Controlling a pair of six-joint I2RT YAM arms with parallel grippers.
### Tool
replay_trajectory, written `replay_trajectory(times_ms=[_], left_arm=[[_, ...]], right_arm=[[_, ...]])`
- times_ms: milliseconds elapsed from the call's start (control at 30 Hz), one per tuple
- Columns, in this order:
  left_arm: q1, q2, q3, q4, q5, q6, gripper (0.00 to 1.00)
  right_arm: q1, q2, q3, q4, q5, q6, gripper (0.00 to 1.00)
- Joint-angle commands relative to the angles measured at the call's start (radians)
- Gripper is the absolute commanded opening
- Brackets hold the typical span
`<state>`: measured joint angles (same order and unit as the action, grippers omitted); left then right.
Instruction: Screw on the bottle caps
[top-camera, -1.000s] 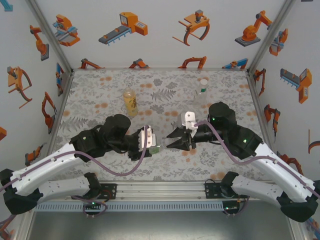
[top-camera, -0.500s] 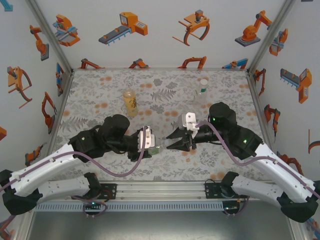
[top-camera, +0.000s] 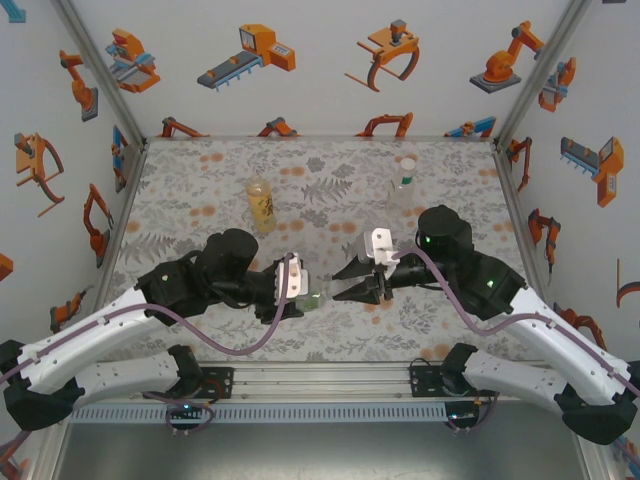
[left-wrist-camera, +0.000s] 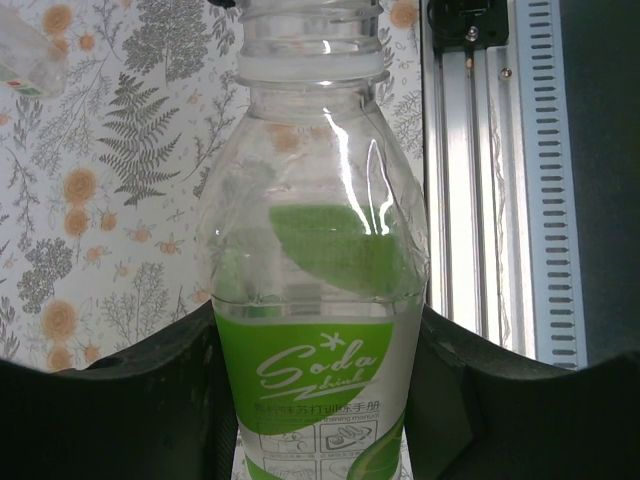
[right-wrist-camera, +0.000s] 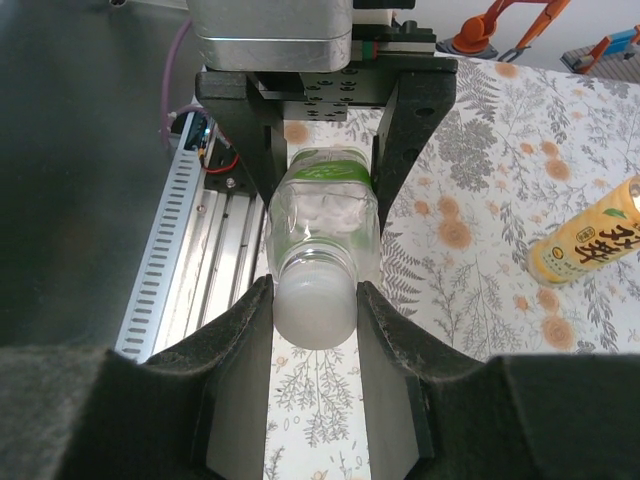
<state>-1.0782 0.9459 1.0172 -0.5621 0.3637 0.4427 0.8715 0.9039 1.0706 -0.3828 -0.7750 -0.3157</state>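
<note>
Two claws meet mid-air: left claw (top-camera: 309, 296) clamped on the soda bottle (left-wrist-camera: 318, 300), right claw (top-camera: 339, 290) pinching its pale cap (right-wrist-camera: 315, 308) between the fingers. Likely mid-threading; next, twist while the bottle holds firm. Right wrist view gives cap seating; left wrist view gives the label (left-wrist-camera: 315, 378) and the neck (left-wrist-camera: 312, 45).

light: bright, even | shadows: soft | glare: streaks on bottle (left-wrist-camera: 316, 250) | wrist foregrounds blurred

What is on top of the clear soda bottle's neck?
A pale cap sits over the soda bottle's mouth, pinched by the right gripper. The opening beneath is covered; how far it is screwed on cannot be told.
</note>
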Motion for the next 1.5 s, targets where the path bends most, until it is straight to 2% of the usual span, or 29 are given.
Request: replay_trajectory(times_ms=[0,500,667,767,967,1067,1200,1300,1467], left_arm=[[-0.005,0.004,0.041,0.070,0.076,0.009,0.00],[0.006,-0.005,0.022,0.119,0.076,-0.054,0.00],[0.009,-0.014,0.016,0.134,0.065,-0.062,0.00],[0.011,-0.020,0.014,0.135,0.061,-0.059,0.00],[0.012,-0.043,-0.008,0.165,0.052,-0.055,0.00],[0.012,-0.051,-0.012,0.174,0.045,-0.055,0.00],[0.012,-0.060,-0.026,0.201,0.027,-0.055,0.00],[0.012,-0.062,-0.040,0.226,-0.004,-0.059,0.00],[0.012,-0.045,-0.040,0.235,-0.065,-0.065,0.00]], right_arm=[[0.012,0.013,0.004,0.029,-0.044,-0.025,0.00],[0.044,0.012,-0.020,0.027,-0.025,-0.031,0.00],[0.050,0.015,-0.022,0.014,0.013,0.038,0.00],[0.053,0.000,-0.040,0.032,0.068,0.138,0.00],[0.053,-0.058,-0.137,0.174,0.221,0.457,0.00],[0.054,-0.074,-0.161,0.207,0.354,0.677,0.00],[0.055,-0.057,-0.144,0.139,0.556,1.022,0.00],[0.055,-0.024,-0.124,0.081,0.647,1.269,0.00],[0.062,0.031,-0.111,-0.018,0.688,1.674,0.00]])
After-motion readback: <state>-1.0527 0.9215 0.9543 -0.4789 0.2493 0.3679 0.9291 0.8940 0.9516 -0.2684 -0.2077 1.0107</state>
